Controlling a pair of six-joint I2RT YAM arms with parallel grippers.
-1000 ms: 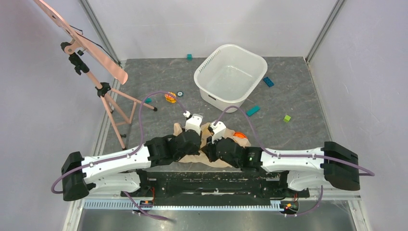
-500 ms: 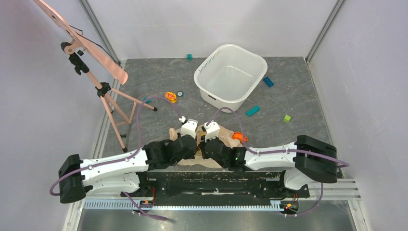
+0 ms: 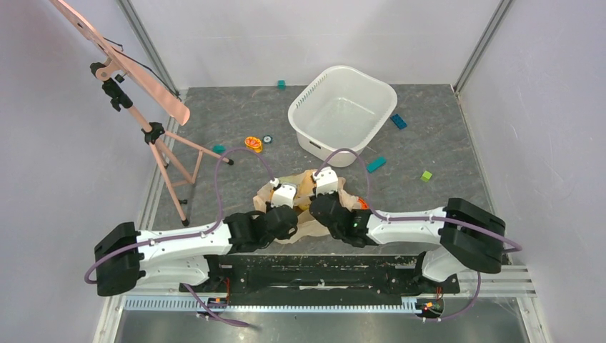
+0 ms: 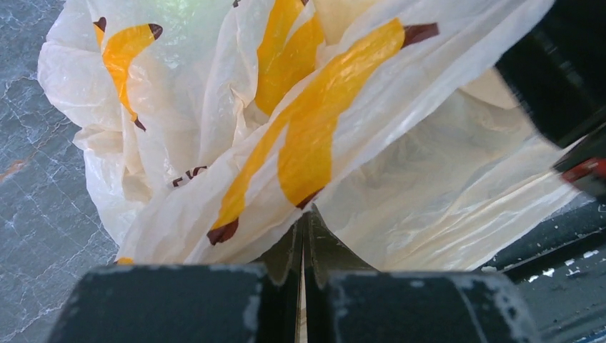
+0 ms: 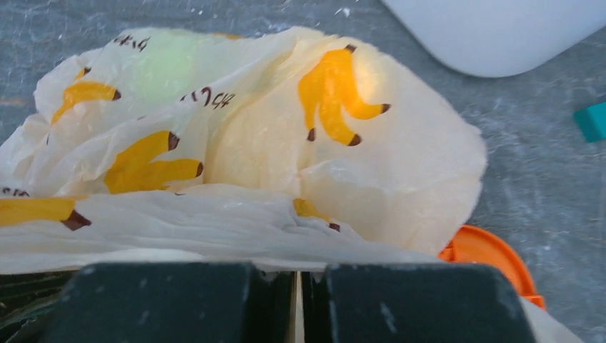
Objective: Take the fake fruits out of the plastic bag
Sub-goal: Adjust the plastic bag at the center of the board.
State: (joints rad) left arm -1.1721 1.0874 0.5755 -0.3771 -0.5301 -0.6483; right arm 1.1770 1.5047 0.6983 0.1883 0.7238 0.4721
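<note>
The plastic bag [image 3: 306, 187], peach-beige with yellow banana prints, is bunched up between my two grippers near the front of the table. My left gripper [image 3: 280, 206] is shut on a fold of the bag [image 4: 307, 128], with film pinched between the fingers. My right gripper [image 3: 323, 199] is shut on the bag's near edge [image 5: 286, 150]. The fake fruits are hidden inside. Only pale green and yellow patches show through the film, also in the left wrist view [image 4: 187, 10].
An orange disc [image 5: 493, 261] lies against the bag's right side [image 3: 363, 205]. A white tub [image 3: 343, 111] stands behind. A pink tripod [image 3: 154, 132] stands at the left. An orange flower disc [image 3: 252, 143] and teal and green blocks [image 3: 375, 164] are scattered around.
Both grippers have shifted while holding the bag. The right one moved farther from the bases, and the bag now stands lower and more open between them.
</note>
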